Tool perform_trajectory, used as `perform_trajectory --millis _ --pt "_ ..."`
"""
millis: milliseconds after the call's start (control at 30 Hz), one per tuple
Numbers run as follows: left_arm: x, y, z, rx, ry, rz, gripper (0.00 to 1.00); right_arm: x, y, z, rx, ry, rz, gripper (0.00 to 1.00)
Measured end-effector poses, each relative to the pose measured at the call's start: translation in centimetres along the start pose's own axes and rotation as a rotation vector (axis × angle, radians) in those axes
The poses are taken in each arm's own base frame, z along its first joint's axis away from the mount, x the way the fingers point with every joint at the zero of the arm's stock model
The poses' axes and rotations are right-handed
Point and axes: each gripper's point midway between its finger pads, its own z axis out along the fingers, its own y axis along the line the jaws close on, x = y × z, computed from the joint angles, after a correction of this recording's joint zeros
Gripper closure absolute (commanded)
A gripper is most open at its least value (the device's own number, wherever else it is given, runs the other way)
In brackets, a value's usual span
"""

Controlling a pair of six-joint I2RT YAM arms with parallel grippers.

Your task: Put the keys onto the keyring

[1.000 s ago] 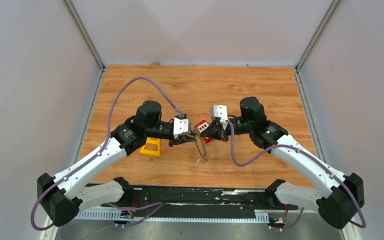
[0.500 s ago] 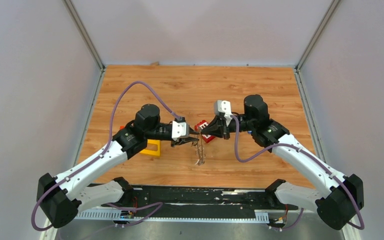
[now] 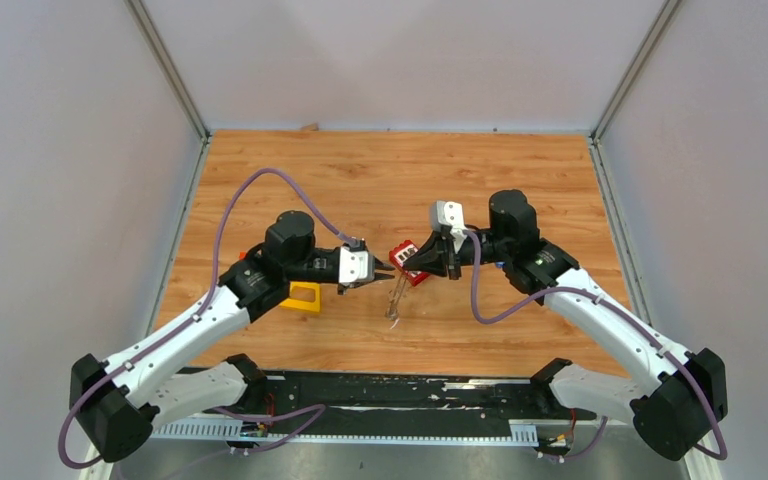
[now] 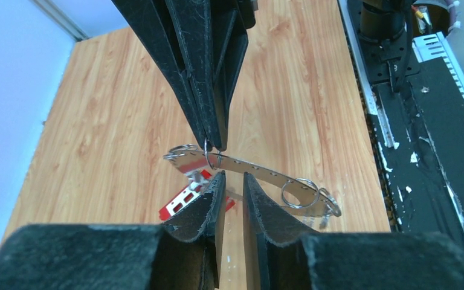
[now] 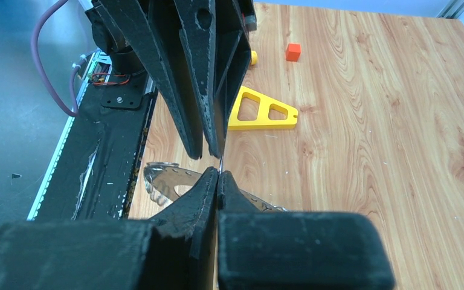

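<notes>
The keyring (image 3: 397,296), a thin grey metal band with small wire loops, hangs edge-on between the two arms above the table. My right gripper (image 3: 406,263) is shut on one small loop at the top of the keyring (image 4: 266,174); its closed tips (image 5: 219,174) pinch the wire. My left gripper (image 3: 382,272) faces it from the left. Its fingers (image 4: 216,188) stand a narrow gap apart just short of the band, with nothing between them. Part of the band (image 5: 168,181) shows beside the right fingers. The keys are not in view.
A red block with white squares (image 3: 407,262) lies on the wood under the grippers and shows again as the red block (image 4: 184,204). A yellow triangular frame (image 5: 260,112) lies by the left arm. A small orange cube (image 5: 293,52) sits farther back. The black base rail (image 3: 390,392) runs along the near edge.
The left wrist has drawn back slightly to the left and its jaws have narrowed. The keyring's hanging lower end has swung a little left. The right gripper stays shut on the ring.
</notes>
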Motion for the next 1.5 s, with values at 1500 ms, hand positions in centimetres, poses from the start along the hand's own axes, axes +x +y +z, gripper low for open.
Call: perform_trajectory --millis 1500 --pt "-0.3 0.2 1.0 0.058 -0.060 0.019 0.84 -0.4 0.8 0.0 -0.045 -0.019 0.015 1.00"
